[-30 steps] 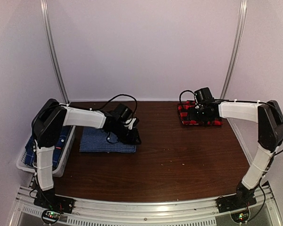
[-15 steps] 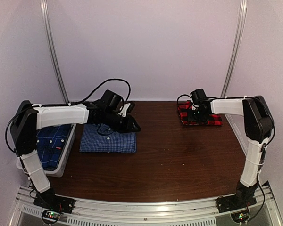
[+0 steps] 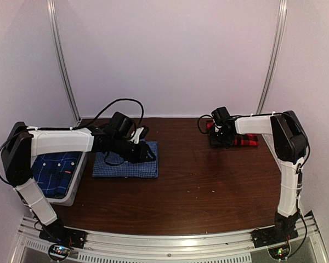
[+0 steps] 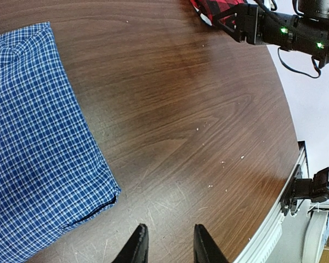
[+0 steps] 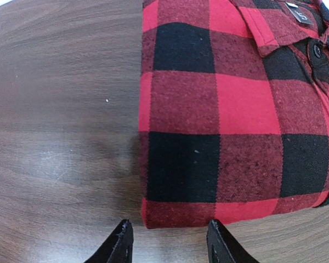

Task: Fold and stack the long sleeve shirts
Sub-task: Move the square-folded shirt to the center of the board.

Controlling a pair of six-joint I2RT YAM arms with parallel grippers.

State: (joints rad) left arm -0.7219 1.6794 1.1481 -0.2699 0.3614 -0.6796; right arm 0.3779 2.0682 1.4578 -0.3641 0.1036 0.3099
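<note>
The blue-and-white gingham shirt [image 3: 123, 163] lies folded on the table left of centre; its right corner shows in the left wrist view [image 4: 33, 137]. My left gripper [image 3: 148, 154] [image 4: 169, 245] hovers just past that right edge, open and empty over bare wood. The red-and-black plaid shirt [image 3: 244, 141] [image 5: 225, 109] lies folded at the back right. My right gripper [image 3: 215, 138] [image 5: 169, 229] is open at its left end, fingers either side of the folded near corner, not closed on it. The darker blue plaid shirt [image 3: 52, 171] lies in the basket.
A white basket [image 3: 77, 183] stands at the table's left edge beside the gingham shirt. The right arm's wrist [image 4: 285, 33] shows at the top of the left wrist view. The metal rail [image 3: 170, 244] runs along the near edge.
My right gripper has moved left along the red shirt to its left end. My left arm has lifted its gripper higher and shifted it slightly at the gingham shirt's right edge.
</note>
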